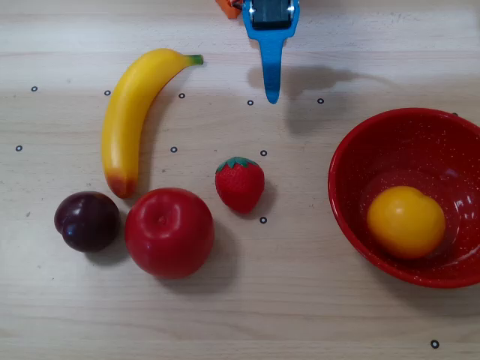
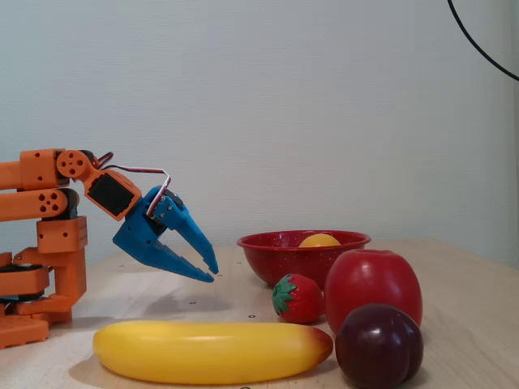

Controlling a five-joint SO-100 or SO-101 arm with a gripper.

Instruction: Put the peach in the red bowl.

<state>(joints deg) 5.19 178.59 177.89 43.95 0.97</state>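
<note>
The yellow-orange peach (image 1: 405, 221) lies inside the red bowl (image 1: 352, 142) at the right of the overhead view. In the fixed view only its top (image 2: 319, 240) shows above the rim of the bowl (image 2: 280, 259). My blue gripper (image 1: 271, 94) is at the top middle of the overhead view, well left of the bowl and apart from it. In the fixed view the gripper (image 2: 211, 275) hangs a little above the table, its jaws together and holding nothing.
A yellow banana (image 1: 131, 112), a dark plum (image 1: 87, 220), a red apple (image 1: 169, 232) and a strawberry (image 1: 240, 184) lie left of the bowl. The orange arm base (image 2: 40, 243) stands at the left of the fixed view.
</note>
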